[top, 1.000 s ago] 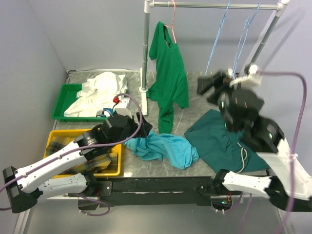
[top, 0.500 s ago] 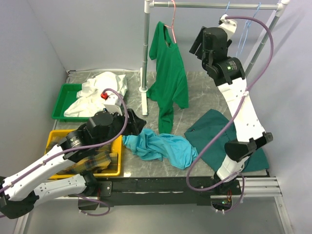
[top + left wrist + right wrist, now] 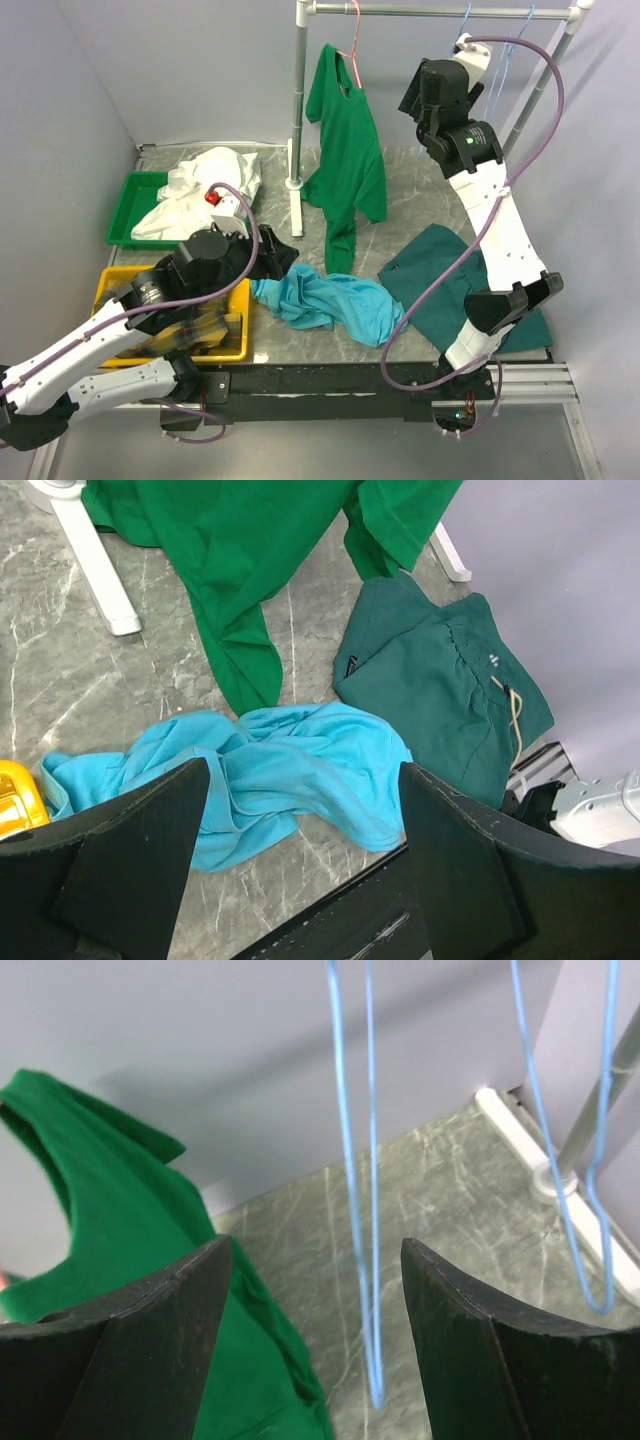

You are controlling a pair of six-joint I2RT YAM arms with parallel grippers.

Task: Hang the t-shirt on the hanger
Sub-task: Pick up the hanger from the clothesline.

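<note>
**Top view.** The silver metal clothes rail (image 3: 440,11) stood at the far side of the grey marble table (image 3: 400,170). The light turquoise-blue cloth t-shirt (image 3: 330,305) lay crumpled on the table, in front of the rail's left post and well below the bar. My left gripper (image 3: 285,258) hung just beside the t-shirt's left edge, on the near side of that post. My right gripper (image 3: 410,98) was raised close under the bar, right of the bright green shirt (image 3: 345,150) that hung from the rail on a pink hanger (image 3: 352,45). A dark teal garment (image 3: 450,285) lay flat in front of the rail's right half. A green tray (image 3: 125,200) of white cloth (image 3: 205,190) and a yellow bin (image 3: 110,285) sat left of the rail.

**Left wrist view.** My left fingers (image 3: 130,870) stood wide apart and held nothing. The t-shirt lay on the table between and beyond them, untouched, on the near side of the rail's white foot.

**Right wrist view.** My right fingers (image 3: 140,1350) stood wide apart. The thin light-blue wire hanger (image 3: 352,1160) hung from the rail in the gap between them. I could see no contact with either finger. A second light-blue wire hanger (image 3: 592,1190) hung further right, beside the rail's right post.
</note>
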